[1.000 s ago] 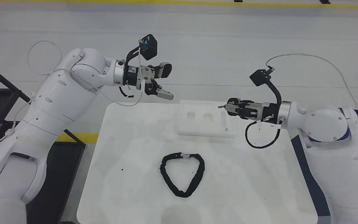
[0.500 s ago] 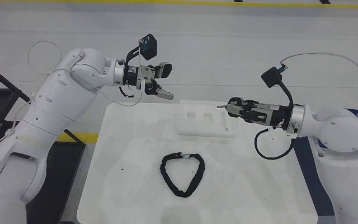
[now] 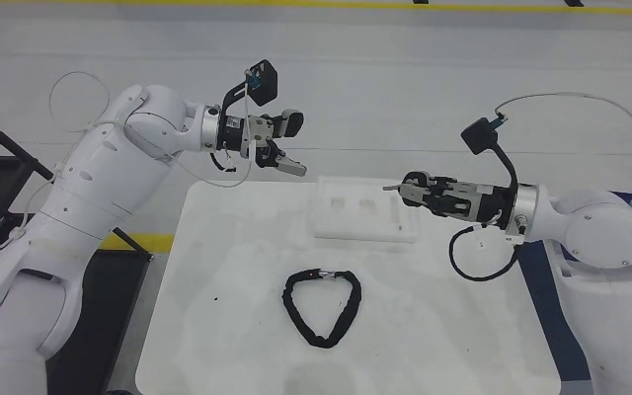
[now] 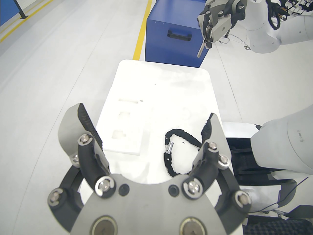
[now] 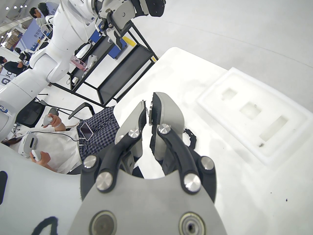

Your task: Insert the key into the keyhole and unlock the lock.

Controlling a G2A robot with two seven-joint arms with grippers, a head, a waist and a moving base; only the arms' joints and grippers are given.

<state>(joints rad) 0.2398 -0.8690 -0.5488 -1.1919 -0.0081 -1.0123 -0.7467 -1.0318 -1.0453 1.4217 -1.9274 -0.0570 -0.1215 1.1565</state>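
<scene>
Top view: my right gripper [image 3: 403,186], clamped on the key [image 3: 389,186], has resettled its wrist outward near the foam tray [image 3: 365,233] and gone still, my left gripper [image 3: 291,165] stays spread wide, and the lock [image 3: 323,306] lies untouched on the table [image 3: 454,336], so insertion remains outstanding.
</scene>
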